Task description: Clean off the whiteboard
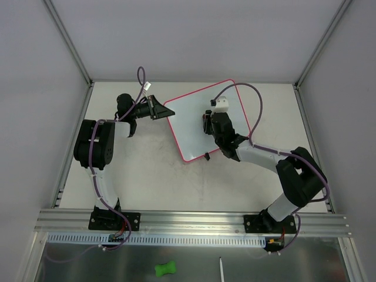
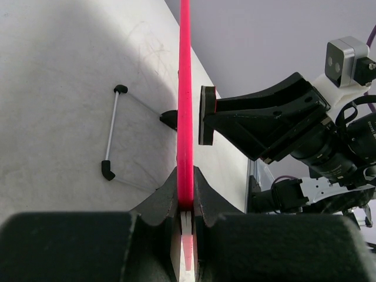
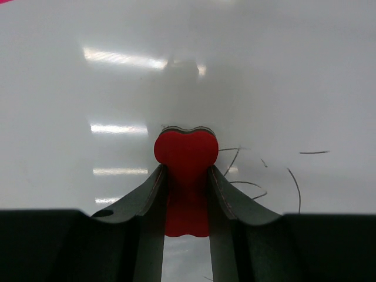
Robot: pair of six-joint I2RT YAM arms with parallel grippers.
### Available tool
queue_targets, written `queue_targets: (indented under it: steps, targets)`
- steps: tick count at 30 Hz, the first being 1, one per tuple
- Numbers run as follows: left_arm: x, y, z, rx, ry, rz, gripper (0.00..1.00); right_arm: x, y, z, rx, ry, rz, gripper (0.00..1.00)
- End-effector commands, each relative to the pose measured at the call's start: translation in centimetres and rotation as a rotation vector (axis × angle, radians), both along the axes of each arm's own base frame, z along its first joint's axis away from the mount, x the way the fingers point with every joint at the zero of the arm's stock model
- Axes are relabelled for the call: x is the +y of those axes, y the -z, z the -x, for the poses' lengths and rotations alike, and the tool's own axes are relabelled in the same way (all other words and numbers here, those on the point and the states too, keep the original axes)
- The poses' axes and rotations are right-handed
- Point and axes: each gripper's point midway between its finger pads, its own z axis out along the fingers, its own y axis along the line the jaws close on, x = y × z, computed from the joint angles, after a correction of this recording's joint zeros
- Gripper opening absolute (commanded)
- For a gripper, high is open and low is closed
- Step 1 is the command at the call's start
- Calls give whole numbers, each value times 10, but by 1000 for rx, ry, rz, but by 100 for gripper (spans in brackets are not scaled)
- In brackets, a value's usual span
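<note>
Whiteboard (image 1: 194,132) is propped up askew on worktop (image 1: 147,176), mid-right, under the right arm. Left pincer (image 1: 160,110) is closed tight on its pink left edge. Right pincer (image 3: 185,170) is clamped on red eraser (image 3: 185,148), which looks to be touching the board. Leftover pen strokes (image 3: 314,153) sit just right of eraser in wrist view, so next wipe prob goes that way. In top view strokes are too faint to see and eraser is hidden by the wrist.
</note>
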Motion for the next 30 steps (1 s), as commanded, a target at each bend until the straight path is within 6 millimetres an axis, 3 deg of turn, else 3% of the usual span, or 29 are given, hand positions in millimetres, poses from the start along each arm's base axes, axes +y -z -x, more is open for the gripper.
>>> queue_targets:
  steps: [1, 7, 11, 19, 25, 30]
  targets:
    - [-2, -2, 16, 0, 102, 0, 0, 17, -38, -15, -127, -23, -7, 0]
    - [0, -1, 15, -10, 89, -15, 0, 20, -19, -27, -73, 16, 4, 0]
    - [0, 0, 15, -16, 79, -31, 0, -11, 1, -30, -5, 186, -11, 0]
    - [1, 1, 15, -10, 68, -44, 0, -83, 46, -31, 147, 428, -210, 0]
    - [2, -1, 15, -16, 62, -51, 0, -135, 66, -10, 201, 653, -228, 0]
    - [2, -1, 15, -16, 59, -54, 0, -135, 69, -9, 225, 643, -239, 0]
